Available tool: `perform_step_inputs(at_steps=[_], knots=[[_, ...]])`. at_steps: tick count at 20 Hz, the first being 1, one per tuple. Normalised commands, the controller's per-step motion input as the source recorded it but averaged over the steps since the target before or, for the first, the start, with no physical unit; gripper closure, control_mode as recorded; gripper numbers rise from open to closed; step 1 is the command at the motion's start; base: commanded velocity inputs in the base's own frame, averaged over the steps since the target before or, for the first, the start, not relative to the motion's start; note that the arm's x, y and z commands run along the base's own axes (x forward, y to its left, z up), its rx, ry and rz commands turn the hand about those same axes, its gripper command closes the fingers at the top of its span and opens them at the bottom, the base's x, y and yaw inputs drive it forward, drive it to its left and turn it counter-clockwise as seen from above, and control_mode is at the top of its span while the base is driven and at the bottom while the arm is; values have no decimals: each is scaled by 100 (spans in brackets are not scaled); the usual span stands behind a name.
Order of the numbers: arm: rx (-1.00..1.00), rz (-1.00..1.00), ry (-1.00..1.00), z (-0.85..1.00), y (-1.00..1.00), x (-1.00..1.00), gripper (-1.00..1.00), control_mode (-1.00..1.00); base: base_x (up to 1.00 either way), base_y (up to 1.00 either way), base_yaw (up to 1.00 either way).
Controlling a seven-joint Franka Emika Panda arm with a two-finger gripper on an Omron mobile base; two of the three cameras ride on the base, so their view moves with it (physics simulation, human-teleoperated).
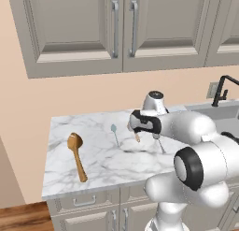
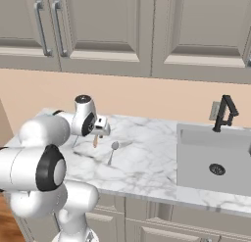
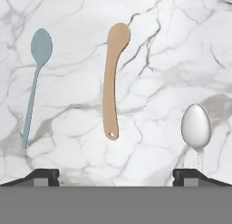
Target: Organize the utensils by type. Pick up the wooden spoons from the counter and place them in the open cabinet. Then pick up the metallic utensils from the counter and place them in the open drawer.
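hand view: gripper (image 3: 116,174) open above tan spoon (image 3: 112,80), apparently not touching.

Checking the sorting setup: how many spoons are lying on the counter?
4. Large wooden spoon near the counter's left end; teal spoon, tan wooden spoon and silver spoon side by side below the hand.

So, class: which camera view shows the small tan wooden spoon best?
The hand view: the tan wooden spoon lies whole and unobstructed on the marble. In both base views the arm hides most of it, leaving a short brown sliver.
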Motion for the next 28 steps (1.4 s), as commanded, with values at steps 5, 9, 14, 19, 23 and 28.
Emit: perform_step_inputs(at_steps=[5, 9, 14, 19, 23, 28], knots=[[0, 0, 0, -24, 0, 27, -100, -100, 0, 0, 0], [0, 0, 0, -16, 0, 27, -100, -100, 0, 0, 0], [0, 0, 0, -11, 7, 18, -100, -100, 0, 0, 0], [0, 0, 0, -22, 12, 23, -100, -100, 0, 0, 0], [0, 0, 0, -25, 11, 23, -100, -100, 0, 0, 0], [0, 0, 0, -22, 11, 27, -100, -100, 0, 0, 0]])
